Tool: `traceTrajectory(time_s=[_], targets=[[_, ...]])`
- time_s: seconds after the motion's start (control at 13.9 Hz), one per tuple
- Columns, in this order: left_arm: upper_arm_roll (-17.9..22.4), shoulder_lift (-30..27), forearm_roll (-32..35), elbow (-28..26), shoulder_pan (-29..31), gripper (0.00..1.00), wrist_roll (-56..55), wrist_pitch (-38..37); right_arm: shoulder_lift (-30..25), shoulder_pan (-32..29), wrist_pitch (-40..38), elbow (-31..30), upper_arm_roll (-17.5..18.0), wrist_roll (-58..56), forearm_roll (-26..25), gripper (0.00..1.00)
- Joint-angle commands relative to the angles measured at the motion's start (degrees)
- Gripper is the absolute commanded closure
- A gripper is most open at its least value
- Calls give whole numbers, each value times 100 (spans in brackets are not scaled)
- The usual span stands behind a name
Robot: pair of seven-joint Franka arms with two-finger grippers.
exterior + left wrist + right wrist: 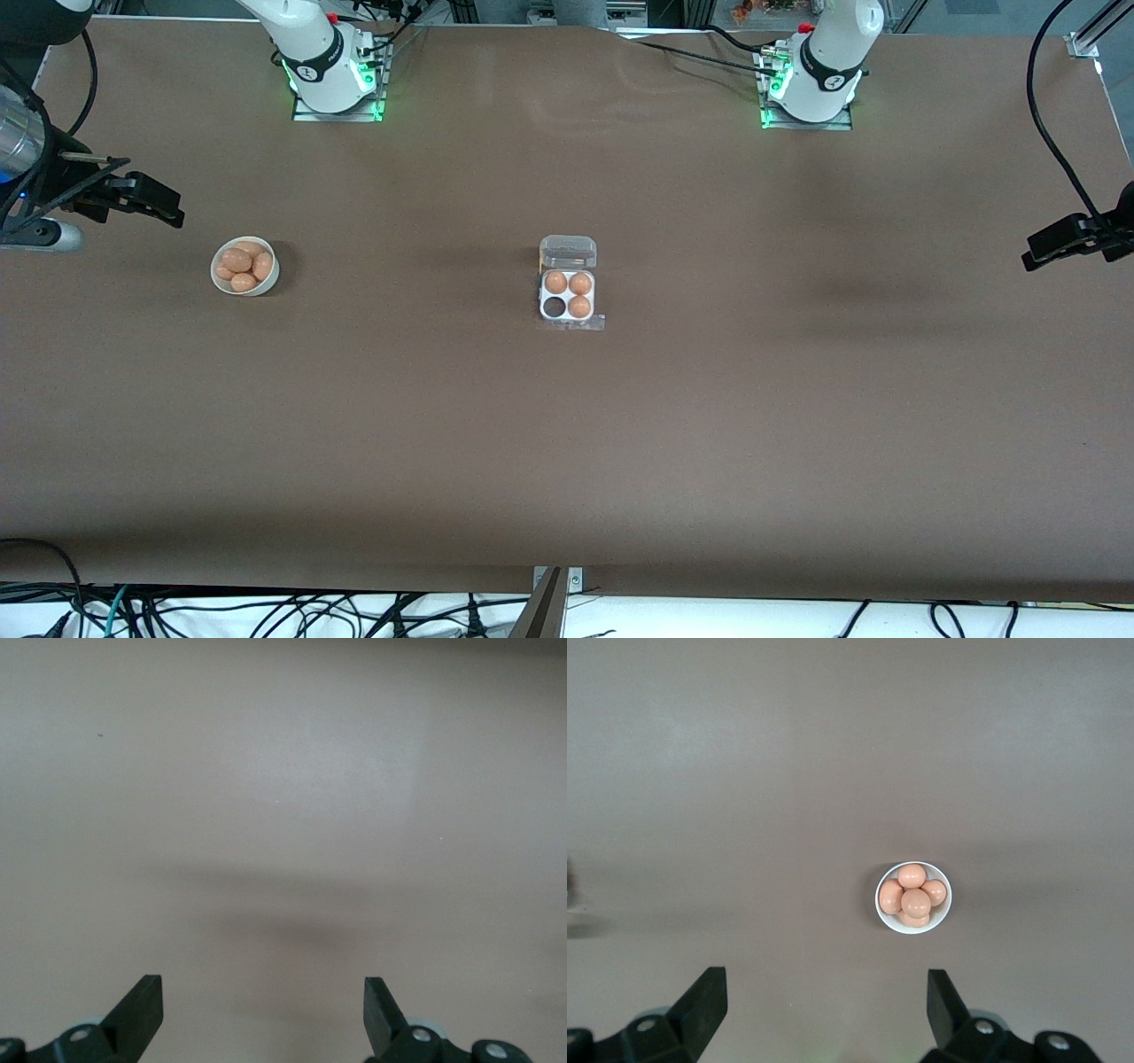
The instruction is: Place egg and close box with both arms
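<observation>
The box (568, 316) sits open in the middle of the table, with its clear lid (568, 252) folded back toward the robots' bases. Three eggs fill its cells; the empty cell (555, 307) is the nearer one toward the right arm's end. A round white bowl (215, 275) holds several eggs (237, 260) toward the right arm's end; the bowl rim (880, 908) and eggs (914, 902) also show in the right wrist view. My right gripper (824, 981) is open and empty, high over bare table beside the bowl. My left gripper (263, 988) is open and empty, high over bare table.
My black grippers hang at each end of the table (133, 197) (1067, 239). The arms' bases (332, 75) (811, 84) stand along the table edge farthest from the front camera. Cables lie past the nearest table edge.
</observation>
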Motion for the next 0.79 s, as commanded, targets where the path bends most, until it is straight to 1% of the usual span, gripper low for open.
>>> traceTrajectory(time_s=[0.0, 0.14, 0.36, 0.43, 0.58, 0.72], targets=[[-15, 45, 122, 151, -19, 0, 87, -137, -78, -4, 58, -128, -2, 16, 25, 0], [-15, 45, 122, 151, -19, 0, 69, -137, -77, -22, 198, -320, -54, 7, 25, 0], [-15, 45, 113, 151, -19, 0, 60, -137, -331, -22, 803, -1091, -335, -194, 25, 0], [-15, 45, 113, 151, -19, 0, 60, -137, -489, -22, 1136, -1477, -466, -335, 16, 0], [-24, 45, 113, 151, -19, 0, 52, -137, -823, -22, 2049, -2452, -677, -555, 33, 0], [-24, 45, 113, 151, -19, 0, 51, -137, -1192, -22, 2937, -3445, -714, -582, 33, 0]])
